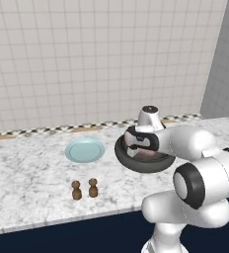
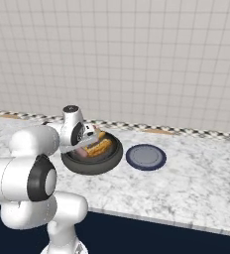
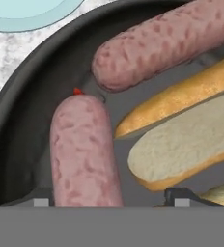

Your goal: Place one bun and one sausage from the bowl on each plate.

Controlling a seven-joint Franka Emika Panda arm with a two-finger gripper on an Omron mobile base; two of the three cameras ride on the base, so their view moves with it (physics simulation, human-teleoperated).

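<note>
Hand (image 3: 109, 200) low inside the bowl (image 3: 22, 96), fingers spread wide around one sausage (image 3: 82, 149), beside a bun (image 3: 186, 144).

Marble counter (image 1: 32, 173): teal plate (image 1: 85, 150), navy plate (image 2: 145, 157), bowl (image 1: 145, 161), shakers (image 1: 84, 189).

Bright, even rendered light; soft, slightly blurry detail.

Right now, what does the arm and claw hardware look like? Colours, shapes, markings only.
Glossy white rounded arm links with fat cylindrical joints, each capped by a dark ring around a white disc. The wrist ends in a pale grey cylinder topped with a black cap. The hand body is white with a black panel. The claw has two small dark fingertips with pale grey pads. No cables or lettering visible.
</note>
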